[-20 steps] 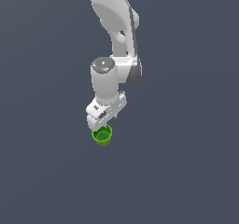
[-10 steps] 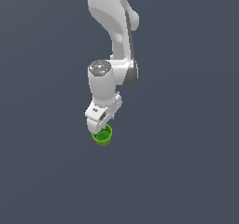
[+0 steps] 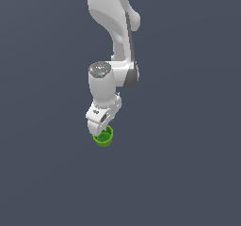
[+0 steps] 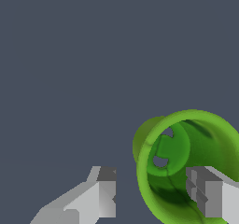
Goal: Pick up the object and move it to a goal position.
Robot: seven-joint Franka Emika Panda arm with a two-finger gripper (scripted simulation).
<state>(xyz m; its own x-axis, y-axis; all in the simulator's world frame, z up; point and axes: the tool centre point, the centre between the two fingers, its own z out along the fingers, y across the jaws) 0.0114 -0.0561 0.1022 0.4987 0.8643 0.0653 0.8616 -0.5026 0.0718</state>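
Note:
The object is a small bright green cup (image 3: 105, 137) standing upright on the dark grey floor, right under the white arm. In the wrist view the cup (image 4: 186, 164) shows its open mouth and smooth inside. My gripper (image 3: 100, 129) hangs just over the cup's rim. In the wrist view my gripper (image 4: 156, 192) is open. One finger (image 4: 210, 197) is over the cup's inside. The other finger (image 4: 103, 190) is outside the cup, apart from its wall. The near wall of the cup lies between the two fingers.
The floor (image 3: 188, 173) is a plain dark grey surface on all sides. No other object and no goal marker shows in either view.
The arm's wrist has shifted slightly toward the exterior view's left and the gripper has come down a little onto the cup. The cup has not moved.

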